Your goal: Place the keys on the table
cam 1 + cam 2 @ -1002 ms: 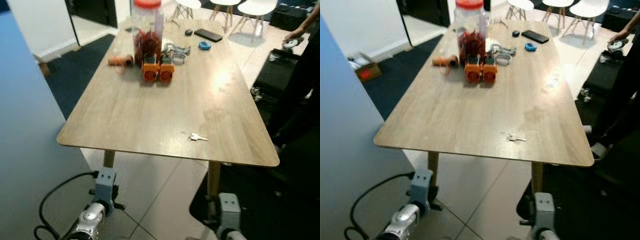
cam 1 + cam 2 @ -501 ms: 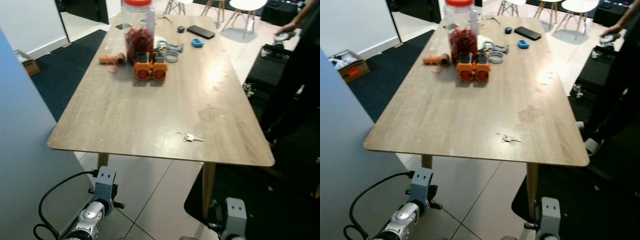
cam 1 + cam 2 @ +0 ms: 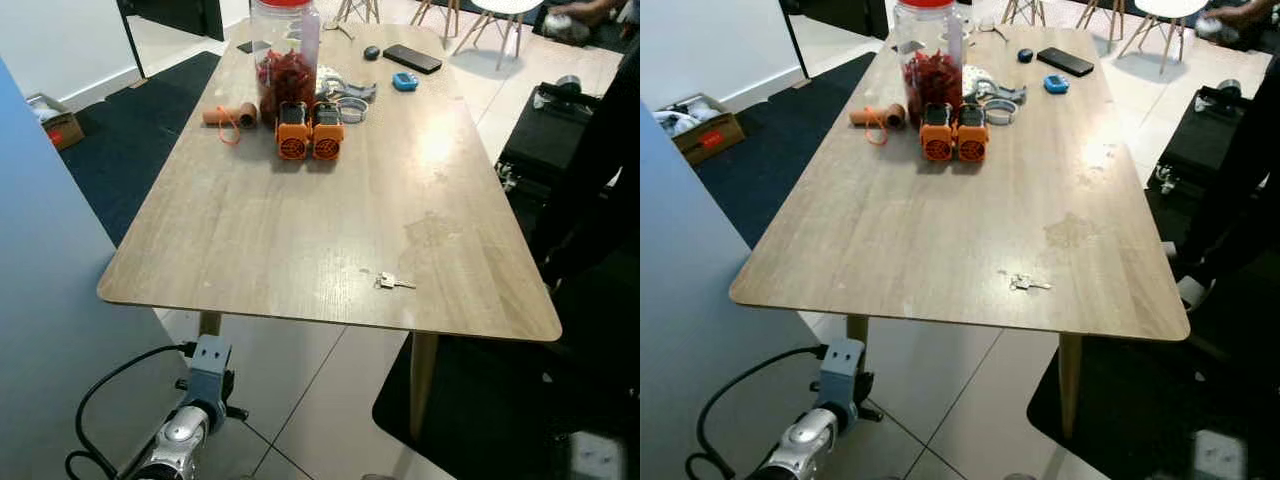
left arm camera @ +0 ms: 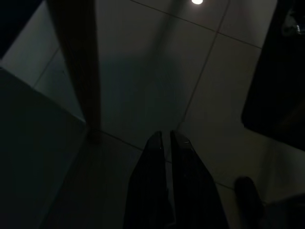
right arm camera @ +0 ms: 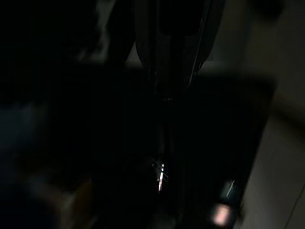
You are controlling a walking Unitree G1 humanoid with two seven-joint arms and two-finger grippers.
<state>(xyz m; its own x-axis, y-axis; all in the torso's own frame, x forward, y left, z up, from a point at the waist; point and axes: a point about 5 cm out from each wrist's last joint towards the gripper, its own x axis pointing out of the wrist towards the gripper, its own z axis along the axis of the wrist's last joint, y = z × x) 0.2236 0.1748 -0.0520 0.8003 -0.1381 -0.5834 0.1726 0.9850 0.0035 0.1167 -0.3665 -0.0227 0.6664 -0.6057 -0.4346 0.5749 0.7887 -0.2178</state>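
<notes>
Though seemingly done with, worth one last check of the keys: lying flat on the bare wood of the table, close to its near edge and towards the right corner, touching nothing else. Judged complete or nearly so, with nothing left but to leave them be. Best to keep both arms low and well clear of the table edge, so as not to nudge the keys off the near side; best also to step or turn gently. Left gripper hanging below table height beside a wooden table leg, closed up with only a sliver between the tips, empty, pointing at the tiled floor. Right gripper hanging in deep shade over something dark; cannot tell whether clenched or released. Further up the table, well apart from the keys: a tall jar of red stuff, two orange gadgets side by side just in front of it, a small roll with an orange cord, some metal rings, a phone and a mouse at the far end. Off to the right, a person's dark-clothed leg and a black case on the floor, close enough to mind when backing away.
</notes>
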